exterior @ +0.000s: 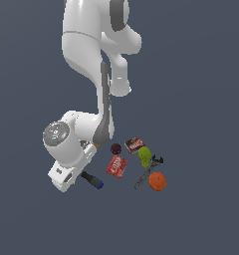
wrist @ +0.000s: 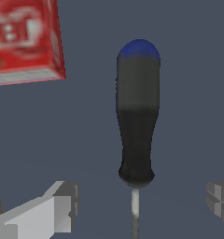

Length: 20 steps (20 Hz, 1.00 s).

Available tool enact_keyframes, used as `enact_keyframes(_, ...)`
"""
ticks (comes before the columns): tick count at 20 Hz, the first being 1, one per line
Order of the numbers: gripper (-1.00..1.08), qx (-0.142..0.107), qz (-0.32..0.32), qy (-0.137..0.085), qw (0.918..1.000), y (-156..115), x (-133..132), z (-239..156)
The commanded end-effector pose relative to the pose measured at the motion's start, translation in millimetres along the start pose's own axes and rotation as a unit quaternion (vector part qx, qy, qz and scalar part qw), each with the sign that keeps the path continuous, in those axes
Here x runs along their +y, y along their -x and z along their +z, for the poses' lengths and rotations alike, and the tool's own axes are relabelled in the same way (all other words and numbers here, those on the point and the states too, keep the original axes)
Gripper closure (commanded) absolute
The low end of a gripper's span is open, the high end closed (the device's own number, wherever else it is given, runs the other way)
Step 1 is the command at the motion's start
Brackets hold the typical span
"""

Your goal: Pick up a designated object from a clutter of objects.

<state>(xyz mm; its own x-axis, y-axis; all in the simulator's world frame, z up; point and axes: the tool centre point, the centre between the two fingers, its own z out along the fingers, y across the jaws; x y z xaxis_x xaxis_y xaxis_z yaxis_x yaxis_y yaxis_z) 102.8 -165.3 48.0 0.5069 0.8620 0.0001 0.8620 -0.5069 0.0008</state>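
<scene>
Blue-ended screwdriver [wrist: 137,126], handle away from gripper [wrist: 142,203]

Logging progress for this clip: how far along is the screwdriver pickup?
Done: the arm is down at the clutter, pincer over the screwdriver, clear of the red packet. In hand: alignment; the pincer is open, fingers on either side of the shaft near the handle, not touching. Left: close, then lift; the screwdriver lies on the surface.

White arm [exterior: 99,74] bent low, screwdriver [exterior: 92,180] beside red packet [exterior: 117,166]
</scene>
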Motion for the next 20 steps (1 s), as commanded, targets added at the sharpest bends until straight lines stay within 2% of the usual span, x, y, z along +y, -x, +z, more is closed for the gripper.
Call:
enact_keyframes(1,-0.92,0.0,-0.001,-0.001,1.0,0.2,-0.9,13.4)
enact_keyframes(10,-0.92,0.0,-0.001,0.0,1.0,0.2,0.2,35.2)
enact_keyframes(11,1.08,0.0,-0.001,0.0,1.0,0.2,0.2,35.2)
enact_keyframes(20,1.08,0.0,-0.001,0.0,1.0,0.2,0.2,35.2)
